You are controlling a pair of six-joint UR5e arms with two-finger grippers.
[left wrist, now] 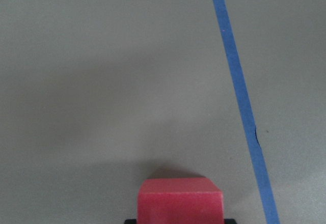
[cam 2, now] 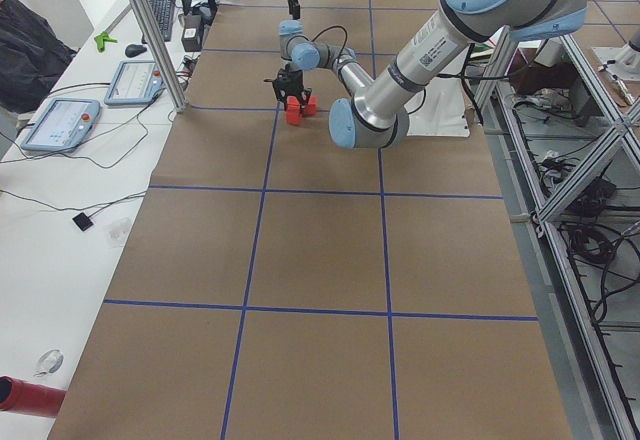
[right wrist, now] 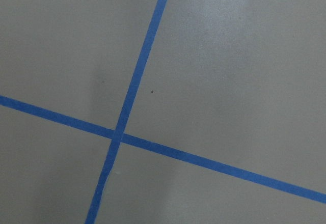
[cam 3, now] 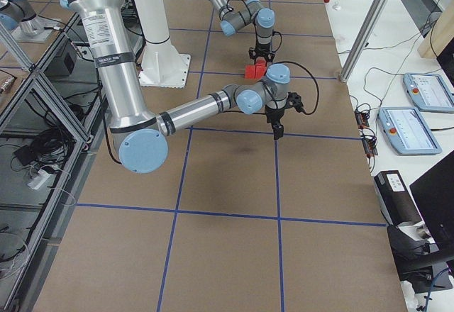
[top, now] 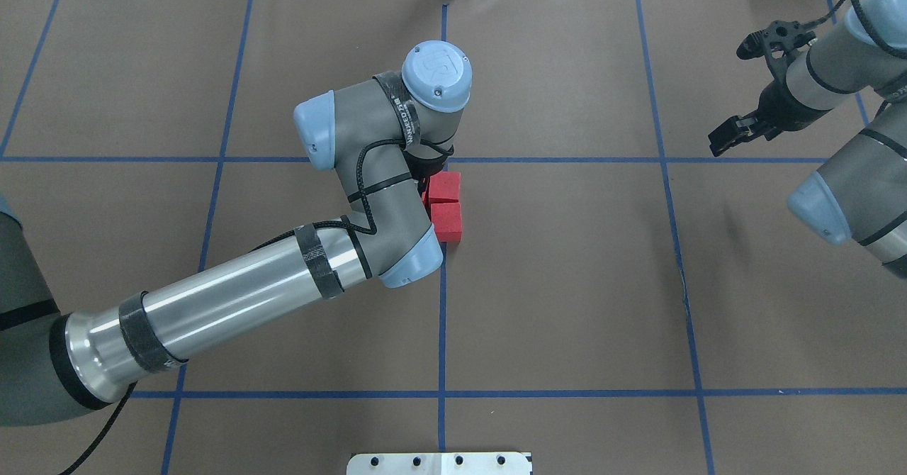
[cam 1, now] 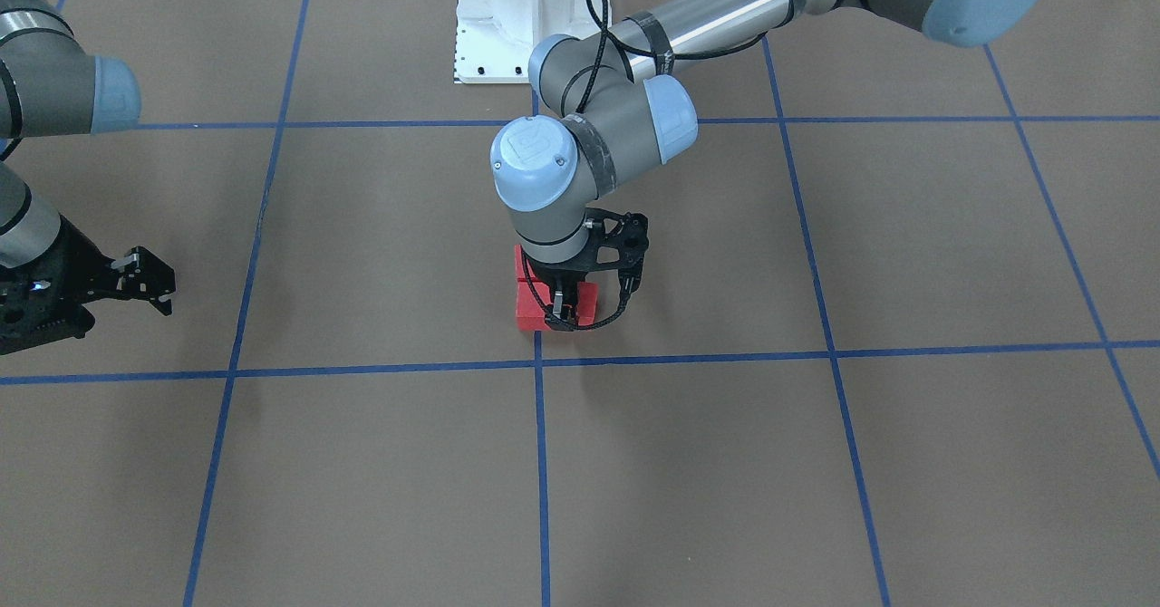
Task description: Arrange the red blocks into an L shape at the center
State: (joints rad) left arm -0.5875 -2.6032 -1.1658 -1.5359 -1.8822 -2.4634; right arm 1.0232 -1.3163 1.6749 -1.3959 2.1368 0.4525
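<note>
Red block [left wrist: 181, 199] is at left pincer [cam 1: 563, 310], grip unclear, touching two other blocks [top: 446, 221] just beside it; L at center [cam 1: 580, 344] is judged nearly formed.

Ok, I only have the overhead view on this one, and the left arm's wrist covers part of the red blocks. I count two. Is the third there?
Observer: Yes. The front-facing view shows the third block beside the upper one of your two, so the red blocks make an L.
Operator: Where is the left gripper?
Observer: Down at that third block. I cannot tell whether it grips.
Operator: Anything under the right gripper?
Observer: No. Its wrist view shows only brown table and a tape crossing.
</note>
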